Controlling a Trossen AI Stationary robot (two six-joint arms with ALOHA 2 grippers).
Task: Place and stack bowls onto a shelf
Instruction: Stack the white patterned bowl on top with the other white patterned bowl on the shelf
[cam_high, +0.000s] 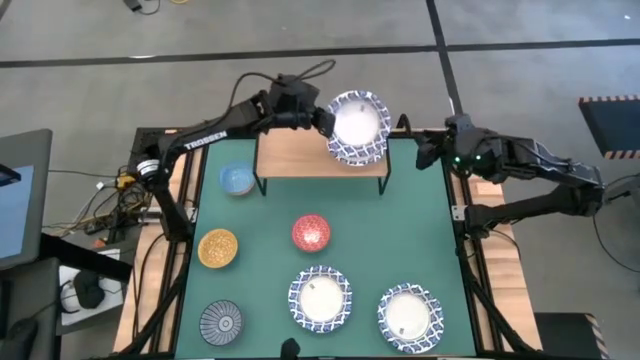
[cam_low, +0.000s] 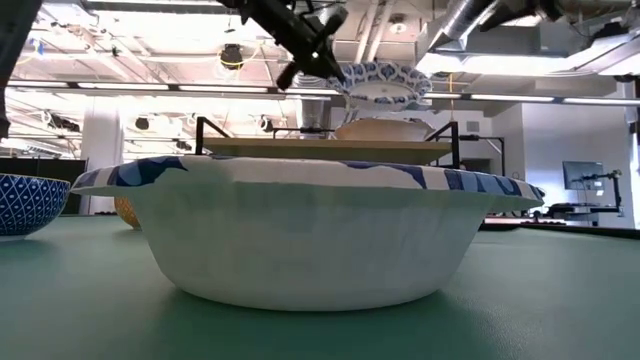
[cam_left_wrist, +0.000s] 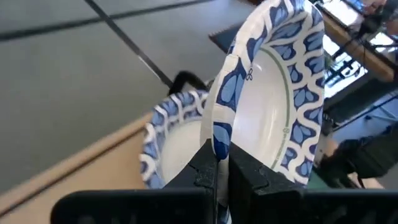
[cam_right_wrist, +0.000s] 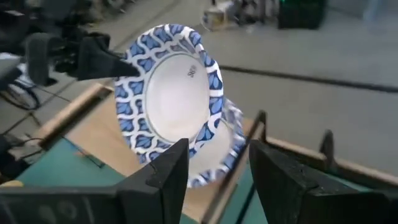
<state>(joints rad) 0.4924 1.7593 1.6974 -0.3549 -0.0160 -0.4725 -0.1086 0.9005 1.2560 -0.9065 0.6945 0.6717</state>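
My left gripper (cam_high: 325, 118) is shut on a large white bowl with a blue patterned rim (cam_high: 357, 125), held tilted over the right end of the light-wood shelf (cam_high: 300, 155). A second large white bowl (cam_left_wrist: 168, 143) sits on the shelf under it and also shows in the low view (cam_low: 385, 128). My right gripper (cam_high: 422, 152) is open and empty just right of the shelf; in its wrist view (cam_right_wrist: 217, 155) it faces the held bowl (cam_right_wrist: 168, 93). Two more large bowls (cam_high: 320, 298) (cam_high: 408, 315) rest on the green mat. My left gripper pinches the held bowl's rim (cam_left_wrist: 221, 140) between its two fingers, on the side of the bowl toward the table's left. The fingers come nearly level from the left. The bowl is lifted, tilted with its opening toward the right arm, above the bowl on the shelf.
On the green mat (cam_high: 420, 230) lie the small bowls: light blue (cam_high: 237, 180), golden yellow (cam_high: 218, 248), red (cam_high: 311, 233), dark blue with a white pattern (cam_high: 220, 322). The left part of the shelf board is bare. In the low view a large bowl (cam_low: 310, 235) fills the foreground.
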